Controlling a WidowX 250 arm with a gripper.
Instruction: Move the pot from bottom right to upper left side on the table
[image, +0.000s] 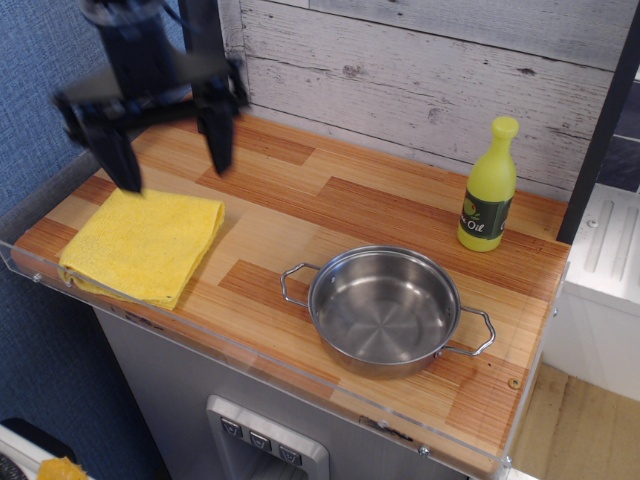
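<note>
The pot is taken as the landmark throughout. Far to the left of the pot, a folded yellow cloth (143, 243) is seen lying flat at the table's (300, 215) left edge. Above the cloth's far edge, up and to the left of the pot, the gripper (172, 158) is found hanging in the air, blurred; its two dark fingers are spread wide and nothing is held between them. The pot (386, 311) itself is seen resting upright and empty on the wood near the front edge, towards the right end, with nothing touching it. Its two wire loop handles are set on a line running from the left, slightly farther back, to the right, slightly nearer the front. Behind the pot and to its right, a yellow bottle (488, 187) is seen standing upright near the back wall, well apart from the rim.

The coming move is judged to turn on one relation: the pot lies well apart from the open claw, to the right and towards the front, so a long diagonal approach is called for before any grasp can be made.
</note>
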